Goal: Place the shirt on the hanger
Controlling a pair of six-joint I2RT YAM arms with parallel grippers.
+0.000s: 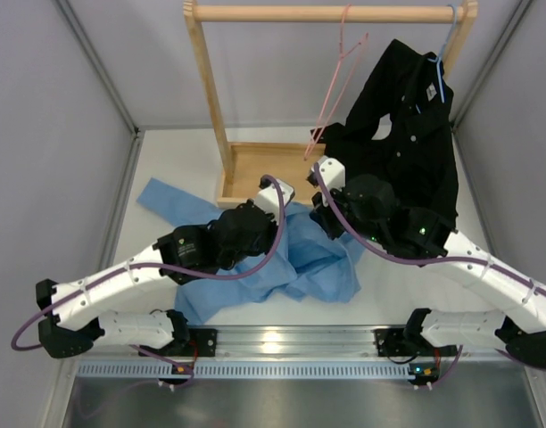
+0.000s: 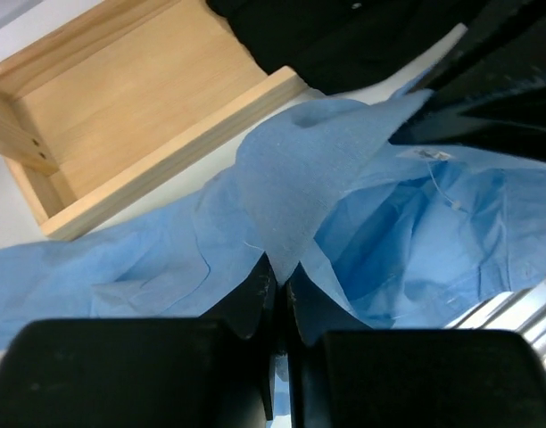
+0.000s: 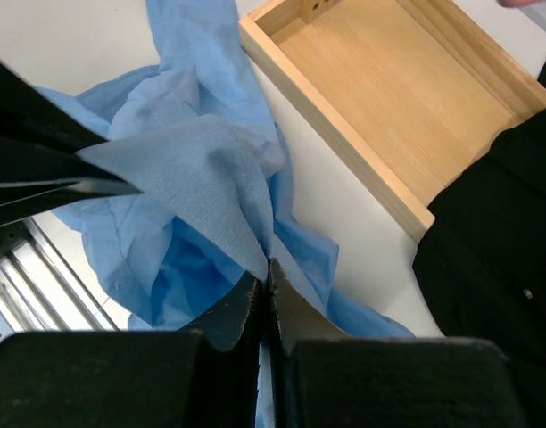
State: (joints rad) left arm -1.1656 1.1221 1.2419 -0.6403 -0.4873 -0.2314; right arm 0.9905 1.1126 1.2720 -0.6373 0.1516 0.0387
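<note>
Left claw (image 2: 277, 283) and right claw (image 3: 266, 278) pinch shirt (image 1: 319, 263).

Top view: shirt (image 1: 318, 259) middle hidden under left arm (image 1: 210, 242). Blue hanger (image 1: 444, 67) mostly buried in black shirt (image 1: 416, 152); rack (image 1: 326, 12) right post lower part behind it too. 2 wrist views: wooden tray (image 2: 103, 98) cropped by frame edge.
</note>
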